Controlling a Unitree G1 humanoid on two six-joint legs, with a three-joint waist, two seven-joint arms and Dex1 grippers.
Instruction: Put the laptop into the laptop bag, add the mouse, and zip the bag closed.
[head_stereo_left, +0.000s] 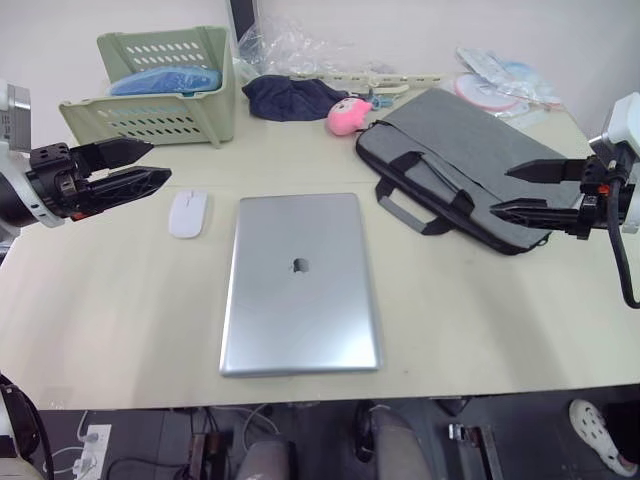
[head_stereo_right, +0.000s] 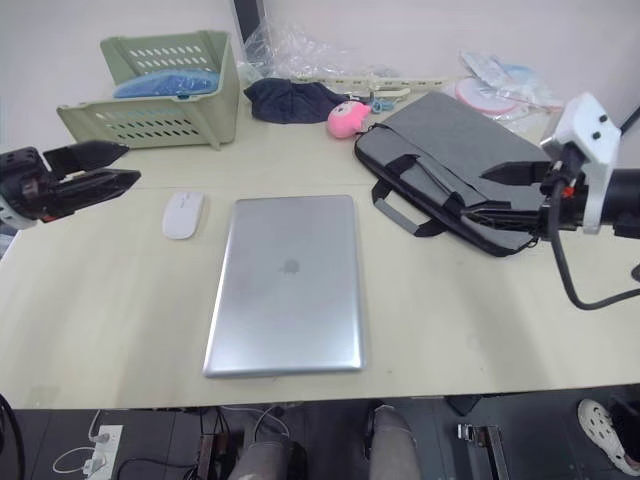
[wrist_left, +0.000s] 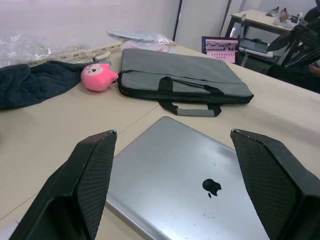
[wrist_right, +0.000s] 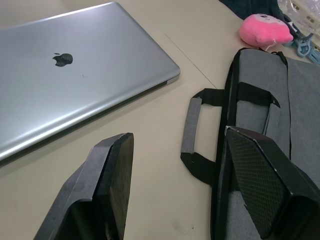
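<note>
Nothing is packed yet: the laptop (head_stereo_left: 300, 283) lies flat mid-table, the mouse (head_stereo_left: 187, 213) just left of it, the bag (head_stereo_left: 465, 166) (seemingly zipped) to the right. My left gripper (head_stereo_left: 150, 162) and right gripper (head_stereo_left: 508, 189) hover wide, empty. Next I'd say: open the bag.

The left end effector (head_stereo_left: 140, 163) was at the left side of the scene, held above the surface, and its two black fingers pointed to the right with a clear gap between them. It held nothing. The right end effector (head_stereo_left: 515, 190) was at the right side, a little nearer than the left one. Its fingers pointed to the left, one above the other, also spread apart and empty. The left wrist was about level, the right one tilted downward.
</note>
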